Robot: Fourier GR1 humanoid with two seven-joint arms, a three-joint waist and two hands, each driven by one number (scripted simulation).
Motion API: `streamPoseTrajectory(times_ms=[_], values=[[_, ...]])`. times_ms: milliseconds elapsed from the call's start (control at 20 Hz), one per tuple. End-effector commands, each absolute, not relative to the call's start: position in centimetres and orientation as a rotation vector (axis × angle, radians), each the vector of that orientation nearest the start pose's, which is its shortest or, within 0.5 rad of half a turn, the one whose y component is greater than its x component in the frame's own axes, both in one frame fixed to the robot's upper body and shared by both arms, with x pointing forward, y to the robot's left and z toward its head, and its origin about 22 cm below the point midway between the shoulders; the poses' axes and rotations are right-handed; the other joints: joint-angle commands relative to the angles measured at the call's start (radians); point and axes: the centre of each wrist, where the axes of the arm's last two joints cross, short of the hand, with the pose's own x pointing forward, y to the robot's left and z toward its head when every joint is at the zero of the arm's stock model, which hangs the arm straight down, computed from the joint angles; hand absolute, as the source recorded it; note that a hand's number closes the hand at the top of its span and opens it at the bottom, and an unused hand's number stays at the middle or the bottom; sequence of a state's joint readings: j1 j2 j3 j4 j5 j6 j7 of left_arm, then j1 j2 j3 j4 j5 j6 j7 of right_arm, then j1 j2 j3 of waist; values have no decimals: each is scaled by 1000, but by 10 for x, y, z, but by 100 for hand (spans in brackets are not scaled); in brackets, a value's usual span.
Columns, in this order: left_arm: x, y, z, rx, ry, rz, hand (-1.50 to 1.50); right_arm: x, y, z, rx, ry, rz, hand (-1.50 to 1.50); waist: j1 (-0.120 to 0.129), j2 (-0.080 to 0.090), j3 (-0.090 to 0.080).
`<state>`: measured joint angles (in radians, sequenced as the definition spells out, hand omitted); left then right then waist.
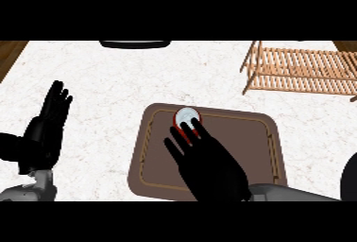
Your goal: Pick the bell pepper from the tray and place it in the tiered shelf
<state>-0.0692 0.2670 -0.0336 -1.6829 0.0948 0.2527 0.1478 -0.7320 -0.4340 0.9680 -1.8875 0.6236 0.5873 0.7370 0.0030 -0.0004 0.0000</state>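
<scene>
Right hand (209, 165) is open over the tray (254, 142), straight fingers on top of the bell pepper (186, 114) near the frame's middle, holding nothing. It is not lifted yet. Tiered shelf (300, 71) waits upper right.

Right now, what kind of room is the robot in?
Probably a kitchen: a pale stone-look counter, a wooden tiered shelf at its back right, and a brown tray with a red bell pepper under the right hand.
</scene>
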Motion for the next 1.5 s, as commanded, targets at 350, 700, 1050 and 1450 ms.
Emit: streamPoseTrajectory(times_ms=[350,700,1050,1450], values=[[253,271,56,254,-1596,33,0,234,-84,109,-824,-1248,2049,-150,1,0,0],[251,279,65,237,-1605,23,0,244,-75,94,-774,-1316,2014,-150,4,1,0],[259,268,71,221,-1593,43,0,246,-72,68,-764,-1329,2020,-150,2,1,0],[247,287,62,252,-1587,20,0,252,-72,58,-750,-1202,2067,150,6,0,0]])
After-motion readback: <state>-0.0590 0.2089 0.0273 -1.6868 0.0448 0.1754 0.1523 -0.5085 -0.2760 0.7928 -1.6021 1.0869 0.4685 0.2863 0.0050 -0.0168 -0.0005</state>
